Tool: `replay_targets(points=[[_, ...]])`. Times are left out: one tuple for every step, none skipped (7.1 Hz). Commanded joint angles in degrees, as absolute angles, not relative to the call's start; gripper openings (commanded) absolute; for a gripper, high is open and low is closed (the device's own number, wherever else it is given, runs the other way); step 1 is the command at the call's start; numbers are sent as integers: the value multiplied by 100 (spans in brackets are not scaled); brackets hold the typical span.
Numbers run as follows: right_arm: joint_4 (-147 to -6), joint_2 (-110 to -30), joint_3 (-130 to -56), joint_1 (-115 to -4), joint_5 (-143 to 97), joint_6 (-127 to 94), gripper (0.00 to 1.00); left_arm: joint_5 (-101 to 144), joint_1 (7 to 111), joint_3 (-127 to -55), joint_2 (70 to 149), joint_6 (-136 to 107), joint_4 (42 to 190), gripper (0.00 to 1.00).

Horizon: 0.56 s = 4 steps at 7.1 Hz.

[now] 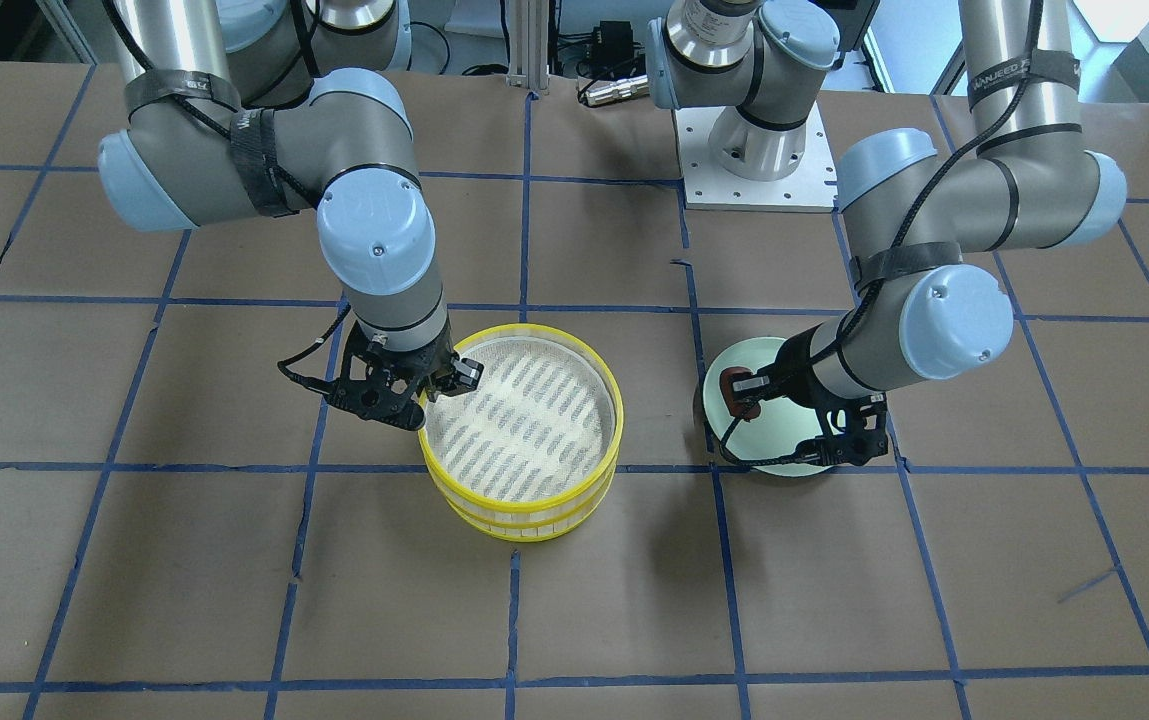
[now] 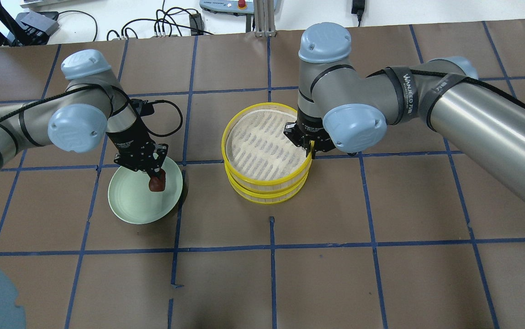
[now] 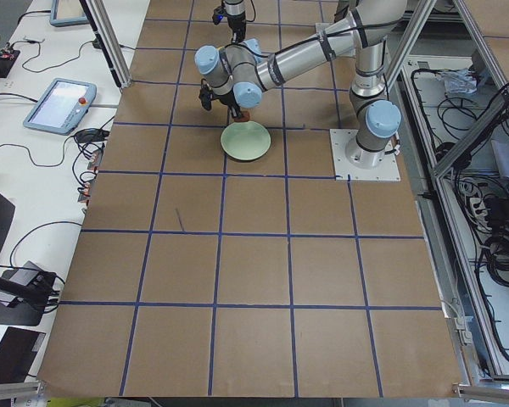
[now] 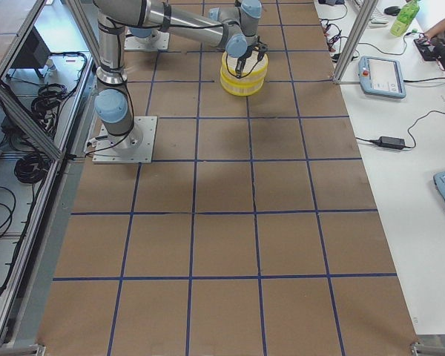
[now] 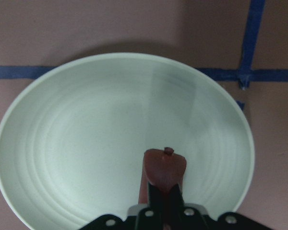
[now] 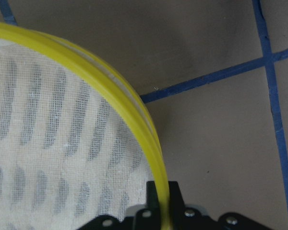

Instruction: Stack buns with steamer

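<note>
Nearest the left wrist camera, the left gripper (image 5: 164, 194) pinches a glossy reddish-brown bun (image 5: 164, 167) over a round pale-green plate (image 5: 62, 143). In the right wrist view, the right gripper (image 6: 161, 199) is clamped on the rim of the yellow two-tier steamer (image 6: 132, 111). Overhead, the plate lies beside the steamer, apart.

The inside of the lower tier (image 1: 524, 527) is covered by the upper tier (image 1: 519, 415) — contents cannot be seen; the bun (image 5: 164, 165) is partly masked by the left pincer (image 5: 164, 192).

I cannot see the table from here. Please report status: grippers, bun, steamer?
Left gripper shut on reddish-brown bun, over green plate. Right gripper shut on top yellow steamer tier rim; tier empty. Nothing seen in the way.
</note>
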<state>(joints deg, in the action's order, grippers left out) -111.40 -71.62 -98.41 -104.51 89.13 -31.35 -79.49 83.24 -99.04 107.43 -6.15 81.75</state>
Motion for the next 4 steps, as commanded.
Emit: replay_targets(points=[[-11118, -7163, -9844, -10450, 8912, -3146, 38, -6941, 8437, -9624, 10679, -1569, 8385, 2], [-11118, -7172, -9861, -10450, 8912, -3181, 57, -6473, 8516, -9615, 10618, -1965, 8385, 2], [-11109, -7181, -9879, -10450, 8921, -3182, 64, -6060, 8656, -9615, 10643, -2674, 8306, 2], [-11101, -7233, -9818, -10415, 8938, -3077, 71, -5777, 8796, -9485, 10574, -3429, 8245, 3]])
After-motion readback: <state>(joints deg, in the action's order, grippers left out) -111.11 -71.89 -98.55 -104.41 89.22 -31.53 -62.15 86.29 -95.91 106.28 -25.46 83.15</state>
